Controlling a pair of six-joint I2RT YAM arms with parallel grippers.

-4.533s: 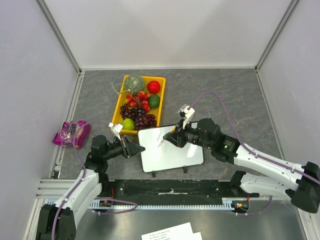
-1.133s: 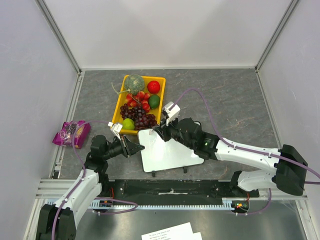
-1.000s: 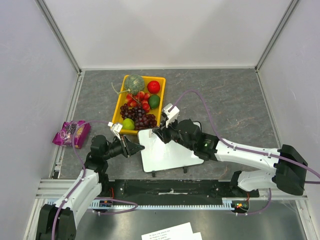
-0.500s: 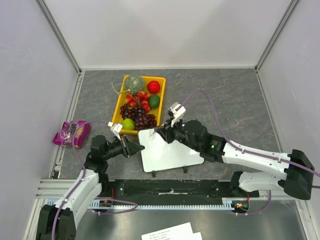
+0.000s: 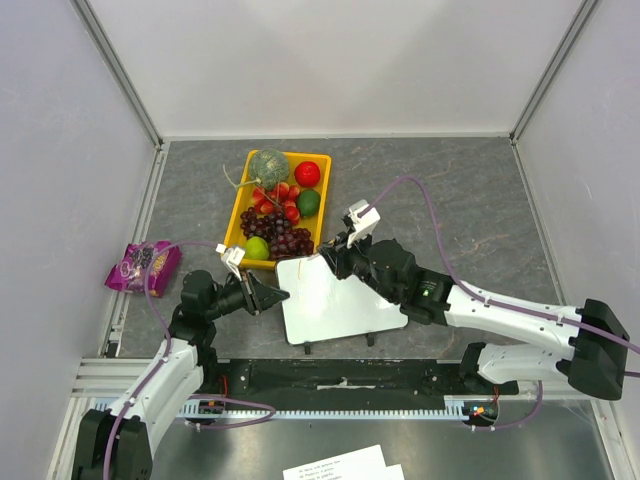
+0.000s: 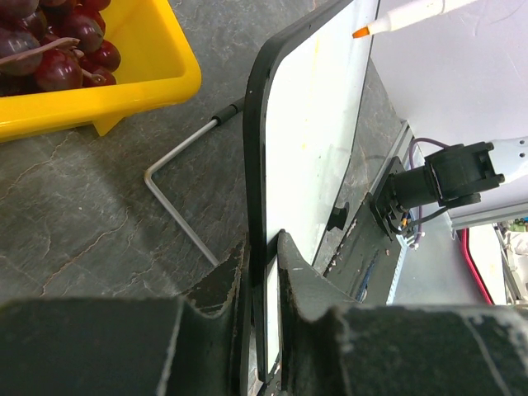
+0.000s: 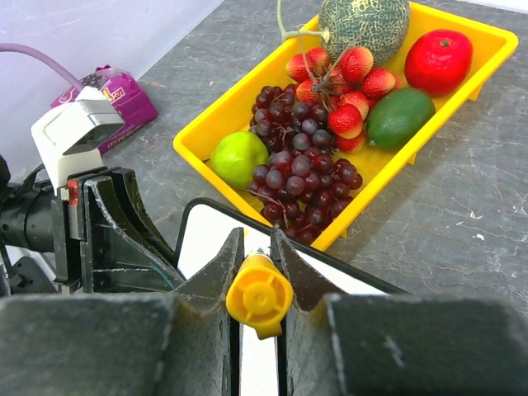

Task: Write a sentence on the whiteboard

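Whiteboard [image 5: 340, 305] stands tilted at the near middle of the grey tabletop [image 5: 460, 190], propped on a bent wire leg [image 6: 180, 216] behind it. The left pincer [image 5: 279, 296] is pressed onto the board's left edge, one finger on each face of the dark frame. The right pincer [image 5: 330, 258] reaches over the far edge and pinches a white marker [image 6: 412, 11] by its barrel, the yellow end poking out between the fingers. The orange tip sits at the top of the white face; whether it touches cannot be told.

Just beyond the board lies a yellow tray [image 5: 237, 205], its near rim close to the board's far left corner and right beside both pincers. Dark grapes [image 5: 285, 236] and a green lime [image 5: 257, 247] fill the tray's near end, with strawberries [image 5: 277, 195], a netted melon [image 5: 269, 165], a red fruit [image 5: 307, 173] and a dark green one [image 5: 308, 202] farther back. A purple packet [image 5: 143, 266] lies well apart by the left wall. Printed paper sheets [image 5: 335, 465] lie at the bottom edge, below the arm bases.
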